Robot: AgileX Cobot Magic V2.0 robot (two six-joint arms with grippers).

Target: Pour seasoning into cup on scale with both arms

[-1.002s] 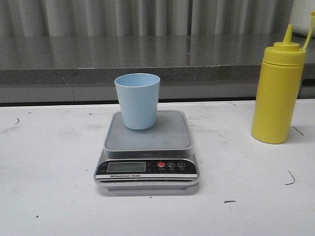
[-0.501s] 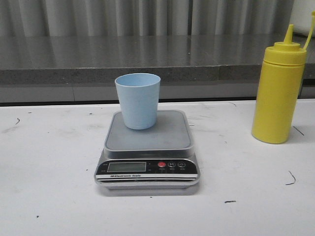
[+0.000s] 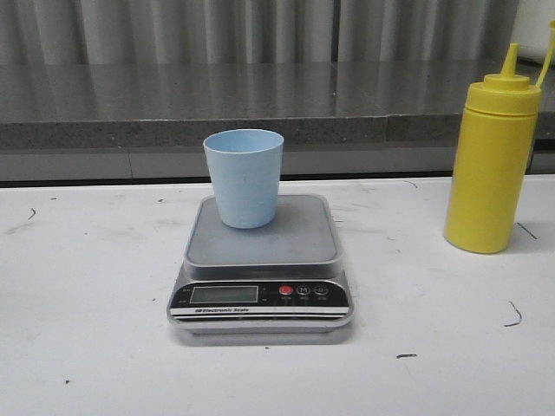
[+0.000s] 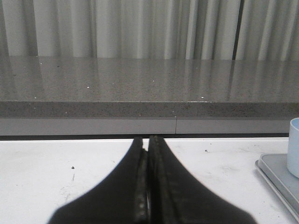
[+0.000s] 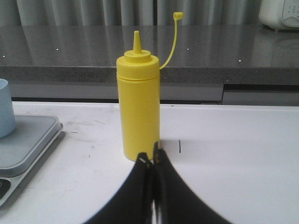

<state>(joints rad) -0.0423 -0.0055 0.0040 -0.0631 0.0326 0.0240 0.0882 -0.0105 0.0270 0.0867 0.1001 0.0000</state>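
The pale blue cup (image 3: 244, 178) stands upright on the grey platform of the scale (image 3: 260, 260), toward its back. The yellow seasoning bottle (image 3: 490, 160) stands upright on the table at the right, nozzle uncapped, cap hanging on its strap. In the right wrist view the bottle (image 5: 138, 102) stands just beyond my right gripper (image 5: 152, 156), which is shut and empty. My left gripper (image 4: 146, 140) is shut and empty over bare table; the cup's edge (image 4: 294, 147) and the scale's corner (image 4: 278, 175) show to one side. Neither gripper shows in the front view.
A grey stone ledge (image 3: 260, 104) runs along the back of the white table (image 3: 87, 286), with curtains behind it. A white appliance (image 5: 280, 14) sits on the ledge in the right wrist view. Small dark marks dot the tabletop.
Nothing has moved among the objects; the front view has shifted by a pixel or two at most.
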